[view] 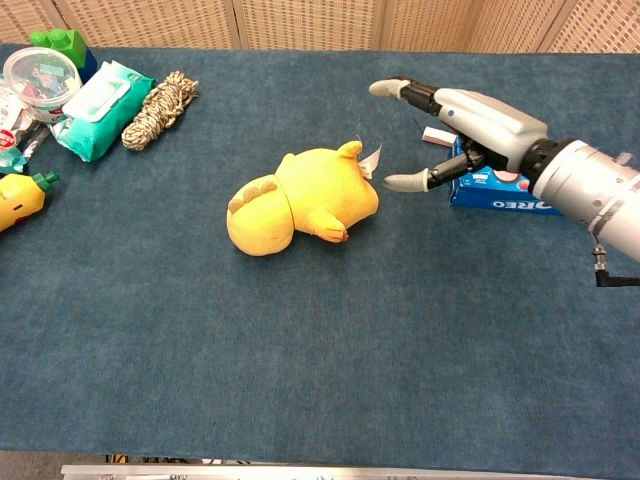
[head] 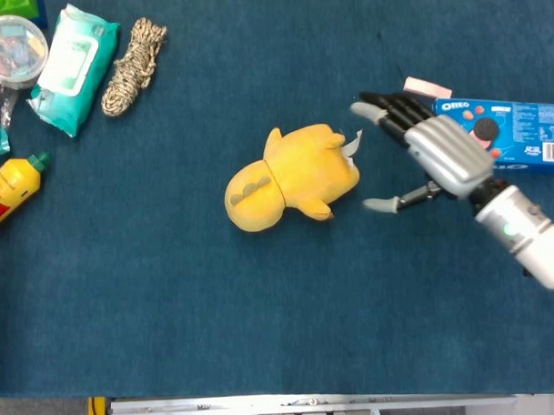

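Nothing had actually been grabbed at this point. The yellow plush toy (head: 292, 177) lay flat on the blue desk (head: 171, 302), on its side, untouched, so the whole pick-up part was left to do as far as I could judge.

Going left to right from the hand's point of view: way off to its far side sat a clutter pile, well apart from it, with a plastic tub (head: 12, 48), a pack of wipes (head: 72, 64), a coil of rope (head: 133, 65) and a yellow bottle (head: 10, 188). Then came the toy, just beside the fingertips, with its white tag (head: 351, 143) pointing toward them. Right behind the hand was the blue cookie box (head: 520, 131), partly hidden by the wrist in the chest view, and a small pink eraser (head: 427, 87) lay near the fingers.

The right hand (head: 430, 152) was empty and spread wide, long fingers (view: 392, 88) stretched out above the toy's tag side and the thumb (view: 405, 182) reaching low toward it, not touching. The arm came in from the right edge, angled across the desk. The left hand wasn't visible in either view.
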Controlling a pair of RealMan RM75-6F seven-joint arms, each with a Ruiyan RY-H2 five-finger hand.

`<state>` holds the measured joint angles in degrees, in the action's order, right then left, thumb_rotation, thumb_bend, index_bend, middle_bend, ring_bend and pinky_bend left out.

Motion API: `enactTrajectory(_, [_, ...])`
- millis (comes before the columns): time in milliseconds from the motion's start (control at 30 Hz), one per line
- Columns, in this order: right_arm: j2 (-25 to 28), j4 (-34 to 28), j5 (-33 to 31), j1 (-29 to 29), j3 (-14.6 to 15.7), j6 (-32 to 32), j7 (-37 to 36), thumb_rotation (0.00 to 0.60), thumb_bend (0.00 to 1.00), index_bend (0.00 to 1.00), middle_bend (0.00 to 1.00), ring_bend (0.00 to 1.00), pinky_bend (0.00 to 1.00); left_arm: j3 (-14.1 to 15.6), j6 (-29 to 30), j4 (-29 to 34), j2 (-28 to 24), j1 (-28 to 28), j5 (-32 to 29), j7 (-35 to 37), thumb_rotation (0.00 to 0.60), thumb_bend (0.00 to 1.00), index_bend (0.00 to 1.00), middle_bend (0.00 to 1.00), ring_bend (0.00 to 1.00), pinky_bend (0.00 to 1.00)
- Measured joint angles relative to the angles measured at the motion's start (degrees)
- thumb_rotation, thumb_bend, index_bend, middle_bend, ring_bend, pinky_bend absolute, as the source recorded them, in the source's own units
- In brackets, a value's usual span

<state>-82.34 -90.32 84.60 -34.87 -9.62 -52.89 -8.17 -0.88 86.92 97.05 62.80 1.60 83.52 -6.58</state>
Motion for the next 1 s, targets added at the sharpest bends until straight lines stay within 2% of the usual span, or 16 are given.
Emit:
enactTrajectory(333, [-7.77, 7.98, -1.61, -5.21, -0.89, 3.07, 0.12, 0.229, 0.0, 0.0, 0.0, 0.0, 0.0, -0.15, -0.45, -0.42, -0.22, -0.12, -0.44, 0.99, 0.6, 0.21, 0.04, 0.09, 0.09, 0.08])
enactTrajectory(1000, [-19.75, 24.54, -2.95, -12.43, -1.09, 7.14, -6.11, 0.226, 0.0, 0.0, 0.0, 0.0, 0.0, -0.27, -0.72, -0.46, -1.1, -0.73, -1.24, 2.23, 0.6, 0.21, 0.04, 0.09, 0.09, 0.08])
